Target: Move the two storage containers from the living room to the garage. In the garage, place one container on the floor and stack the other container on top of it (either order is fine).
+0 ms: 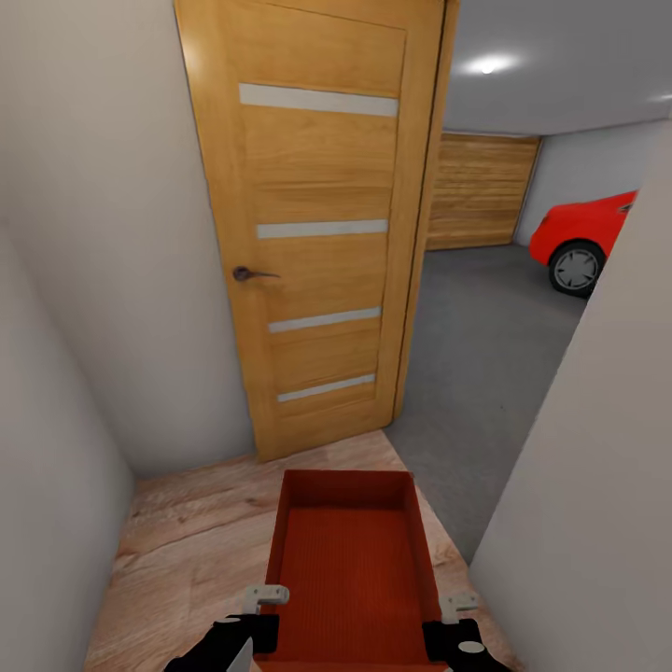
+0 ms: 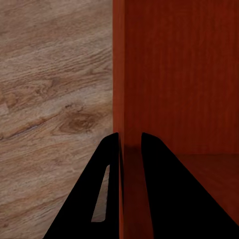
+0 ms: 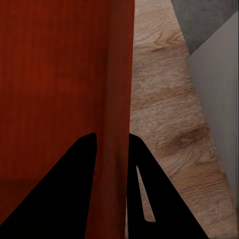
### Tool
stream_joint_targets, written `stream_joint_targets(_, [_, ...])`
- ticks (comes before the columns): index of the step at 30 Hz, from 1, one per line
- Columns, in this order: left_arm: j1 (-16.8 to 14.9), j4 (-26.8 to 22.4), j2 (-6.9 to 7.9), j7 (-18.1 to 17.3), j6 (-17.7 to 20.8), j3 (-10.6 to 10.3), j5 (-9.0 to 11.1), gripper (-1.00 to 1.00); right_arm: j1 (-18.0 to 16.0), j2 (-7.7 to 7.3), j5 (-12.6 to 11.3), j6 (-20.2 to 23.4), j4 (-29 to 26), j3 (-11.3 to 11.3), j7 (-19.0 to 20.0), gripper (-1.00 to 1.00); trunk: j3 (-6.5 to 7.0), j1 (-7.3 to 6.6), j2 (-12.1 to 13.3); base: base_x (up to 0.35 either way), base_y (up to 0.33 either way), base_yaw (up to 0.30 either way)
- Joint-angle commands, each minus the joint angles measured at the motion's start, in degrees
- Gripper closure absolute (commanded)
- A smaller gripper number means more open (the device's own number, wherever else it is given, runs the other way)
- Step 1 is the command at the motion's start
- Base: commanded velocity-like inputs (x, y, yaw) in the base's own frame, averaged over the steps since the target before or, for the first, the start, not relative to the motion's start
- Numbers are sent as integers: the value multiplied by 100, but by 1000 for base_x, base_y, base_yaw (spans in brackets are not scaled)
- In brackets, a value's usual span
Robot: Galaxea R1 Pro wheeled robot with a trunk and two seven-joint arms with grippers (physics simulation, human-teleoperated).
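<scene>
Two sets of fingers (image 1: 266,595) (image 1: 459,605) clamp thin walls of ribbed orange-red storage container (image 1: 350,551).

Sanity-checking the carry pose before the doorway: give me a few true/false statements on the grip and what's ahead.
1. Both grippers clamp the box: the left gripper and the right gripper each pinch a side wall of the orange-red box. True.
2. The box is full of items. False: it is empty, its ribbed bottom showing.
3. The wooden door stands open to a room with a grey floor. True.
4. A blue car is parked ahead. False: the car is red.
5. The box hangs over concrete. False: wood planks lie under it.
</scene>
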Motion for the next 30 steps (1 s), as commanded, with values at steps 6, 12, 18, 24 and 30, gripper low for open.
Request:
stream_joint_targets(6, [-1, -29, -3, 41, -58, -4, -78, 100, -4, 2, -152, -32, 36, 21, -111, 100, -5, 0, -3, 14, 30, -205])
stream_joint_targets(12, [-1, -28, -3, 37, -58, -5, -80, 100, -4, 2, -152, -32, 36, 21, -108, 100, -5, 0, -3, 151, 243, -17])
stream_joint_targets(18, [-1, -31, -2, 37, -67, -10, -80, 100, -4, -2, -152, -32, 36, 21, -105, 100, -5, 0, -3, 223, 251, -1])
stream_joint_targets(24, [-1, -32, -3, 37, -65, -8, -80, 100, -4, 1, -152, -32, 36, 21, -113, 100, -5, 0, -3, 131, 91, -148])
stream_joint_targets(30, [-1, -32, -3, 37, -61, -8, -80, 100, -4, 2, -152, -32, 36, 21, -114, 100, -5, 0, -3, 10, 5, -253])
